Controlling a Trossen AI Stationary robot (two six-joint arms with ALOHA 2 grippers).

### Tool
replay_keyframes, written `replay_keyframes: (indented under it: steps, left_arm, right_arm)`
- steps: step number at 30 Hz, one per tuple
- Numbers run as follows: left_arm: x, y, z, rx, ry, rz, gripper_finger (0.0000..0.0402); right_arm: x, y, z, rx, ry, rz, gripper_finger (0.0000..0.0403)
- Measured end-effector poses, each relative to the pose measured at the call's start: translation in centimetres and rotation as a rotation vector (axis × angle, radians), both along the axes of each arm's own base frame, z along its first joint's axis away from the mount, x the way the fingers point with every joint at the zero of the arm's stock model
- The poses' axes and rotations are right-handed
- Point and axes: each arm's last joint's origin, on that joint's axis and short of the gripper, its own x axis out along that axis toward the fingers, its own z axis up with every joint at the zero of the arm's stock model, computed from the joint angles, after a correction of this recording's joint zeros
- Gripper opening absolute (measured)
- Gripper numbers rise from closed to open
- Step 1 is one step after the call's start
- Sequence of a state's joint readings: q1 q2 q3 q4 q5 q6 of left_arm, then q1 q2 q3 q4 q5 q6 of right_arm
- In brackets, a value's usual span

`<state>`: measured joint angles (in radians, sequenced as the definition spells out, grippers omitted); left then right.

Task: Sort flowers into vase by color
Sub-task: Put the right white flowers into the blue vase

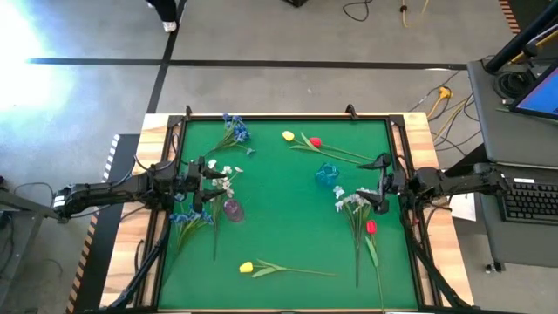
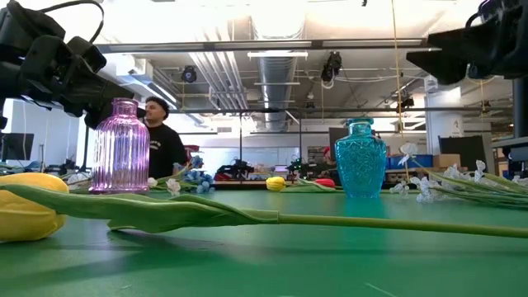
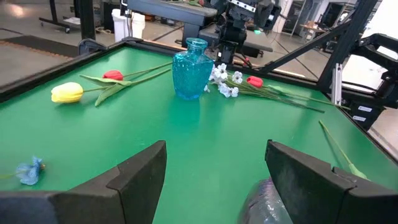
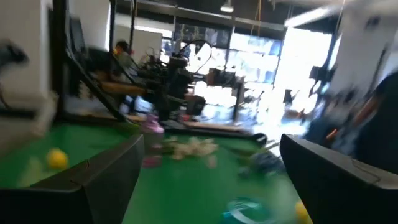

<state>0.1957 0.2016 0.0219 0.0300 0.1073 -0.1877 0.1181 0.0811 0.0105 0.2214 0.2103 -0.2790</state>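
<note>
Flowers lie flat on the green table point(image 1: 288, 235): blue clusters point(image 1: 234, 131) far left, yellow point(image 1: 288, 135) and red point(image 1: 315, 141) tulips at the far middle, white clusters point(image 1: 349, 201) and a red tulip point(image 1: 370, 227) at the right, a yellow tulip point(image 1: 247, 267) near the front. A blue glass vase point(image 1: 327, 174) and a purple vase point(image 1: 233, 209) stand upright. My left gripper point(image 1: 212, 181) hovers open at the left, above white flowers point(image 1: 225, 173) and beside the purple vase. My right gripper point(image 1: 380, 180) hovers open at the right edge, facing the blue vase.
More blue flowers point(image 1: 187, 218) lie under the left arm. A raised dark frame point(image 1: 288, 118) borders the table. A person point(image 2: 165, 140) stands in the room beyond the far edge. A desk with a keyboard point(image 1: 532, 201) stands to the right.
</note>
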Motion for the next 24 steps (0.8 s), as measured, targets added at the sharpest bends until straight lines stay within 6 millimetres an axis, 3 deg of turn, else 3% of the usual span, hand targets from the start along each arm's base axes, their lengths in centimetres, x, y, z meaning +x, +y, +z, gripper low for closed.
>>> replay_keyframes:
  steps: [4, 8, 13, 17, 24]
  left_arm:
    - [0.1, 0.1, 1.5, -0.376, -0.193, 0.061, 0.0268]
    - [0.0, 0.5, 2.5, -0.330, -0.318, 0.186, 0.0268]
    - [-0.2, 0.9, 3.2, -0.234, -0.398, 0.327, 0.0268]
    - [-0.3, 1.0, 3.4, -0.228, -0.425, 0.338, 0.0268]
    - [0.0, 1.0, 3.2, -0.306, -0.412, 0.337, 0.0268]
  right_arm:
    - [0.0, 0.0, 0.0, -0.162, 0.017, -0.024, 0.0368]
    - [0.0, 0.0, 0.0, -0.184, 0.020, -0.027, 0.0368]
    - [0.0, 0.0, 0.2, 0.102, -0.034, 0.023, 0.0368]
    - [-0.1, 0.0, 0.6, 0.330, -0.094, 0.066, 0.0368]
    - [-0.1, 0.0, 0.7, 0.558, -0.123, 0.109, 0.0368]
